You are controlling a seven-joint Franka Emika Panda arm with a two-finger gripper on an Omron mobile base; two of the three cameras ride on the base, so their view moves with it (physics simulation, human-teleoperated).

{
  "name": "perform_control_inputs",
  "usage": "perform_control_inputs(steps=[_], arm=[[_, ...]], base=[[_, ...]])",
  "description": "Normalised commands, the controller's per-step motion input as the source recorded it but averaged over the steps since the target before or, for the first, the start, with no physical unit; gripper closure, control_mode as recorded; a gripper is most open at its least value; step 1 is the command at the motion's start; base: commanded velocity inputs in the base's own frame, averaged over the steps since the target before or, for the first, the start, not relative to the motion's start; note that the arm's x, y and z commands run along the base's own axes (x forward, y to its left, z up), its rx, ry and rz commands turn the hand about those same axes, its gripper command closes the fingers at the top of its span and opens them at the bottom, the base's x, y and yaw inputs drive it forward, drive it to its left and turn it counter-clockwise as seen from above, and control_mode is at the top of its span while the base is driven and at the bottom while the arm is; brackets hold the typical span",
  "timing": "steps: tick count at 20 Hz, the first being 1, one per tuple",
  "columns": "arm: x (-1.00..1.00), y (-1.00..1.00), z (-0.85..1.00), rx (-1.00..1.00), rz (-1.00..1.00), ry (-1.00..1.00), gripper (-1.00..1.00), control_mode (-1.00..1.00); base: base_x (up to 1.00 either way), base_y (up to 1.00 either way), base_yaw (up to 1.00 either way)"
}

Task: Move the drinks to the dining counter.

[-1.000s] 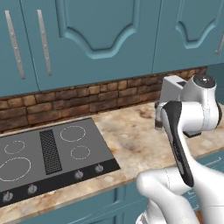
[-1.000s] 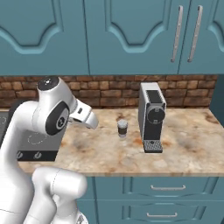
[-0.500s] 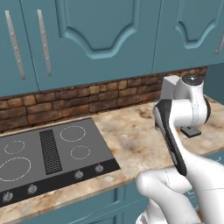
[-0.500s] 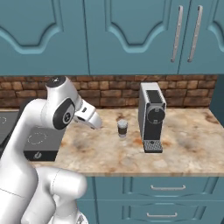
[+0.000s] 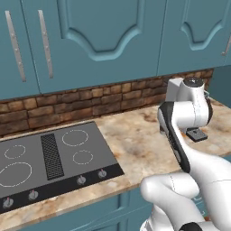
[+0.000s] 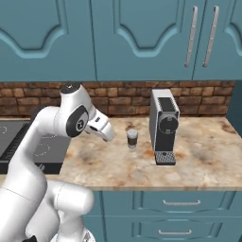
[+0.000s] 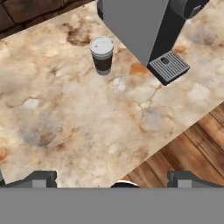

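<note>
- Gripper spread wide, empty, hovering above the marble counter near its front edge, well short of the paper cup
- Paper cup standing on the counter just left of the coffee machine, a little clear of it, in front of the brick backsplash
- Cup upright, long axis vertical, white lid up, dark band round the upper body; round, so no preferred side for the grasp
- Risk 1: machine body and drip tray sit close on the cup's side; a wide approach from there could clip the machine or nudge the cup over
- Risk 2: light, tapered cup; off-centre pinch or squeeze near the lid could tip it or pop the lid
- Risk 3: hand tilted in hand view, so a descent without levelling probably pushes the cup instead of straddling it
- Stovetop off to the left, well apart from the cup
- Bottle location: cannot tell
</note>
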Motion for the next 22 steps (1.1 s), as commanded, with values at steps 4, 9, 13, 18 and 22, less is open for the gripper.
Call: perform_control_inputs(steps=[4, 9, 13, 18, 22], arm=[[0.10, -0.09, -0.40, 0.00, -0.01, 0.00, -1.00, -1.00], [0.16, -0.08, -0.29, 0.00, -0.02, 0.00, -1.00, -1.00], [0.23, -0.08, -0.23, 0.00, -0.02, 0.01, -1.00, -1.00], [0.23, -0.09, -0.08, 0.00, -0.03, 0.04, -1.00, -1.00], [0.19, -0.09, 0.00, 0.00, -0.03, 0.06, -1.00, -1.00]], base=[[0.00, 0.00, 0.00], [0.00, 0.00, 0.00], [0.00, 0.00, 0.00], [0.00, 0.00, 0.00], [0.00, 0.00, 0.00]])
